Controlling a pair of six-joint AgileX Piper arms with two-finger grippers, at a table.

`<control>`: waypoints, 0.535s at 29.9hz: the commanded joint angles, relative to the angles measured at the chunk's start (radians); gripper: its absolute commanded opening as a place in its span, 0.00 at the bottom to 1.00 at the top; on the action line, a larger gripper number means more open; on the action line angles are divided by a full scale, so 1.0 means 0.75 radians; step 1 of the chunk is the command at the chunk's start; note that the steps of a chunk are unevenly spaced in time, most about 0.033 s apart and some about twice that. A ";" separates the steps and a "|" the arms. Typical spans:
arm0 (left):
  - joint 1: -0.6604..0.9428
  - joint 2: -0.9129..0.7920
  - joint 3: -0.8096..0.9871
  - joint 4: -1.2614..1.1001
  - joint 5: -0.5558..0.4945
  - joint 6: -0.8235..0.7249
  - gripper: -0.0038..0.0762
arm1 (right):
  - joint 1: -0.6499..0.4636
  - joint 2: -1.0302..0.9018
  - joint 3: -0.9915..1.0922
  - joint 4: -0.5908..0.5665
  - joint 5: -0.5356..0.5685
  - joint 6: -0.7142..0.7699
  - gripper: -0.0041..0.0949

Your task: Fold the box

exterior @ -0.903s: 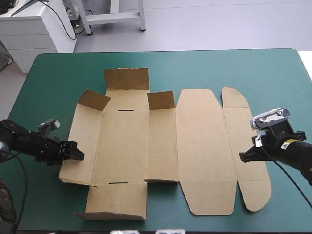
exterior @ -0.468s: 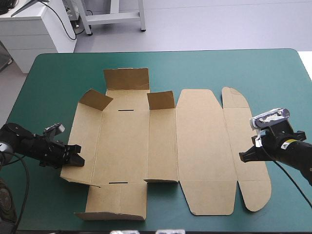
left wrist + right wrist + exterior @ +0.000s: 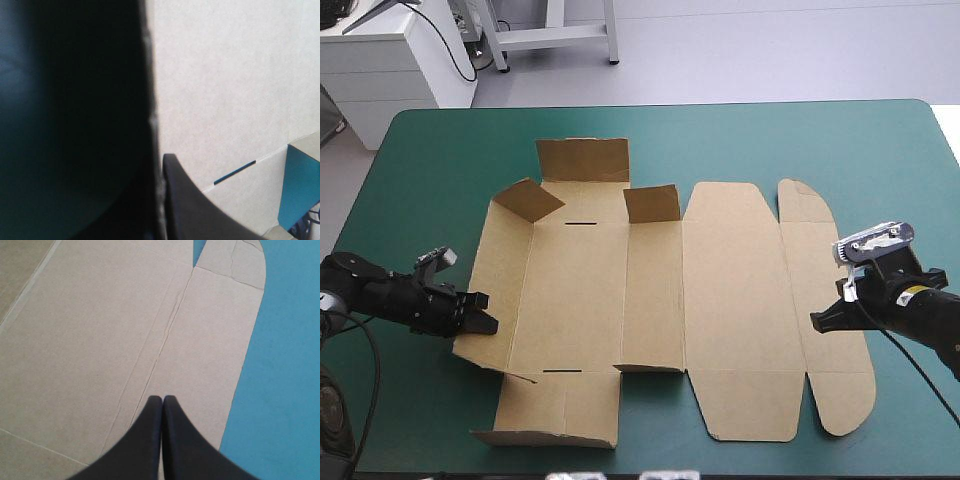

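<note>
The brown box [image 3: 720,300] lies opened out across the teal-green table, its small flaps at the far left standing partly raised. My left gripper [image 3: 485,320] sits at the outer edge of the box's left wall panel, fingers shut on the board. In the left wrist view the gripper [image 3: 161,160] has the board's edge running between its fingers, and the box [image 3: 225,90] stretches ahead with a slot in it. My right gripper [image 3: 817,322] rests shut, its tips over the box's right flap. In the right wrist view it [image 3: 162,399] forms one arch above the box [image 3: 100,330].
The teal-green cover [image 3: 430,170] shows around the box on all sides, a wide strip along the far edge and a narrow one at the near edge. It also lies beside the right flap [image 3: 285,390].
My left gripper has gone from open to shut on the left panel's edge. That panel has lifted slightly, and the box has slid a little to the right. The right arm has not moved.
</note>
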 commanded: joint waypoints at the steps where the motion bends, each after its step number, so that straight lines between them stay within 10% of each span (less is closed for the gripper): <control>1: -0.028 -0.035 -0.028 -0.111 0.005 0.047 0.04 | -0.009 -0.014 -0.036 0.022 -0.066 -0.010 0.02; 16: -0.501 -0.035 -0.632 0.316 -0.042 -0.084 0.04 | -0.009 -0.014 -0.036 0.022 -0.078 -0.091 0.02</control>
